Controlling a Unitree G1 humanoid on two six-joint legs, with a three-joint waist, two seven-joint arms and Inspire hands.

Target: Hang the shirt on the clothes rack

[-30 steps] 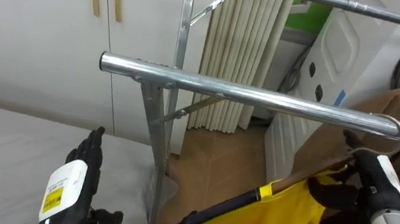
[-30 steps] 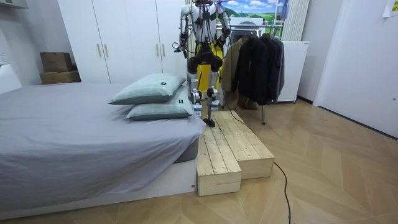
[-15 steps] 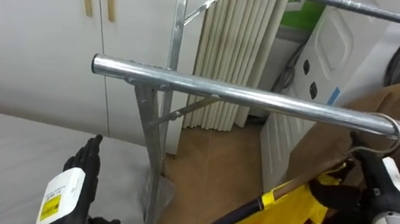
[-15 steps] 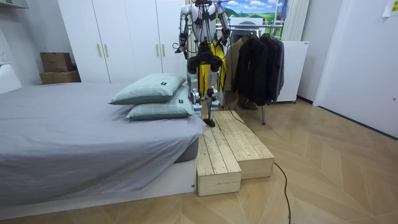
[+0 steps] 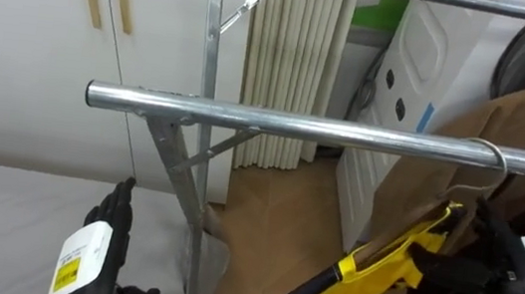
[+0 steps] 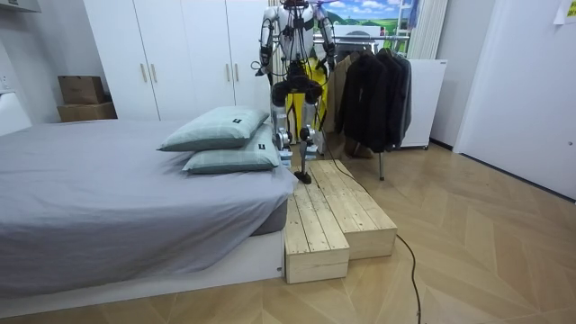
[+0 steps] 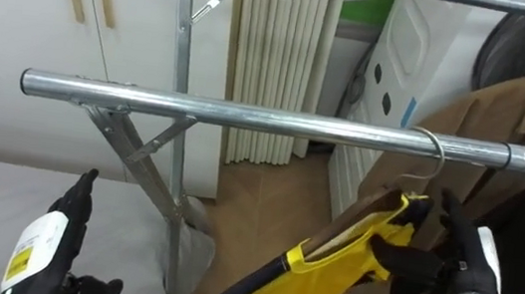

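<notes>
The right robot hand [image 7: 421, 265] has its dark fingers open beside the neck of a clothes hanger [image 7: 429, 159], and a yellow garment [image 7: 327, 275] drapes down and to the left from it. The hanger's wire hook appears to lie over the steel rail [image 5: 275, 123], so the hanging step looks close to done. What seems to remain is to draw the arm down and back.

A brown coat [image 5: 507, 117] hangs just beside the hook on the right, so there is little room on that side. To the left the rail is bare as far as the rack's upright post [image 5: 210, 40].

The left robot hand [image 5: 100, 248] is raised low at the left over the bed [image 5: 2, 226], fingers straight and holding nothing.

In the room view the robot stands on a wooden platform [image 6: 337, 211] beside the bed, with its edge close in front.
</notes>
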